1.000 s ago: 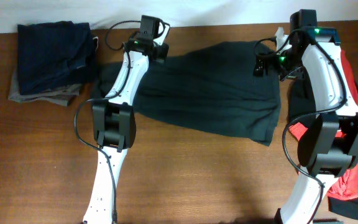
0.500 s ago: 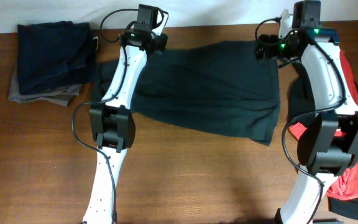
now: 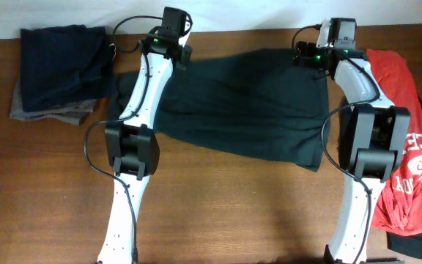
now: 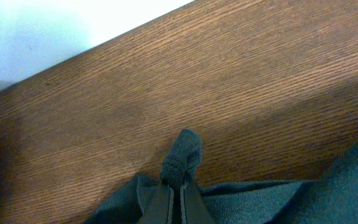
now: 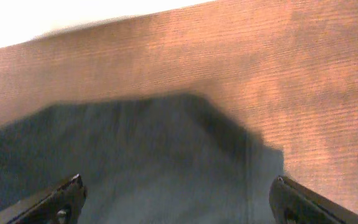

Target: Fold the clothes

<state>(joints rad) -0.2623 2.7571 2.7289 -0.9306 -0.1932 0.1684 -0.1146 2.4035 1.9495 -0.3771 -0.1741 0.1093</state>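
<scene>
A large charcoal shirt (image 3: 247, 103) lies spread across the middle of the table, with no lettering showing. My left gripper (image 3: 176, 53) is at its far left corner. In the left wrist view the gripper (image 4: 179, 190) is shut on a tuft of the dark fabric (image 4: 183, 154). My right gripper (image 3: 310, 56) is over the far right corner. In the right wrist view it (image 5: 178, 190) is wide open, with the shirt's corner (image 5: 148, 143) lying flat under it. A red shirt (image 3: 405, 139) with white lettering lies at the right edge.
A folded stack stands at the back left, a navy garment (image 3: 64, 62) on top of a grey one (image 3: 50, 114). The table's far edge (image 3: 255, 31) runs just behind both grippers, with a white wall beyond it.
The right gripper has moved toward the far edge. The right arm has swung left, uncovering the red shirt.
</scene>
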